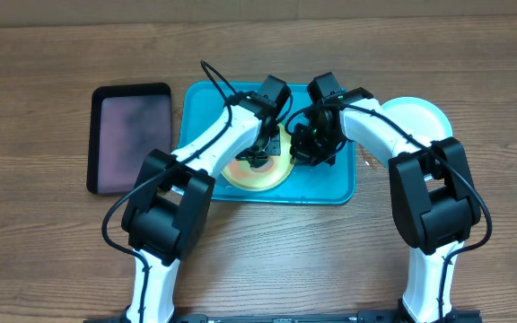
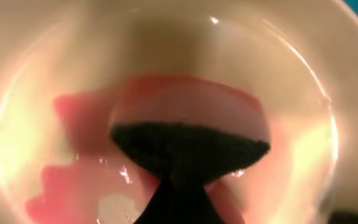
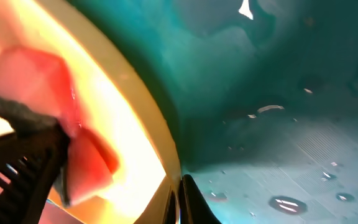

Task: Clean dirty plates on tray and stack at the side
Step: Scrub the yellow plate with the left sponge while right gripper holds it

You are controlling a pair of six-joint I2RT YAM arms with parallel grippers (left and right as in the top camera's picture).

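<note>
A yellow-green plate (image 1: 260, 176) with red-orange smears lies in the turquoise tray (image 1: 332, 185). My left gripper (image 1: 258, 154) is over the plate's middle, shut on a pink sponge with a dark scouring face (image 2: 191, 115). The sponge presses on the smeared plate (image 2: 319, 134). My right gripper (image 1: 305, 144) is at the plate's right rim. In the right wrist view its fingers (image 3: 184, 200) are closed on the plate's edge (image 3: 135, 118) above the wet tray floor (image 3: 278, 124); the sponge (image 3: 36, 74) shows there too. A pale light-blue plate (image 1: 417, 114) sits on the table right of the tray.
A smaller black tray with a pinkish inside (image 1: 131, 136) lies left of the turquoise tray. Both arms cross over the tray's middle and back. Wooden tabletop (image 1: 52, 251) surrounds the trays.
</note>
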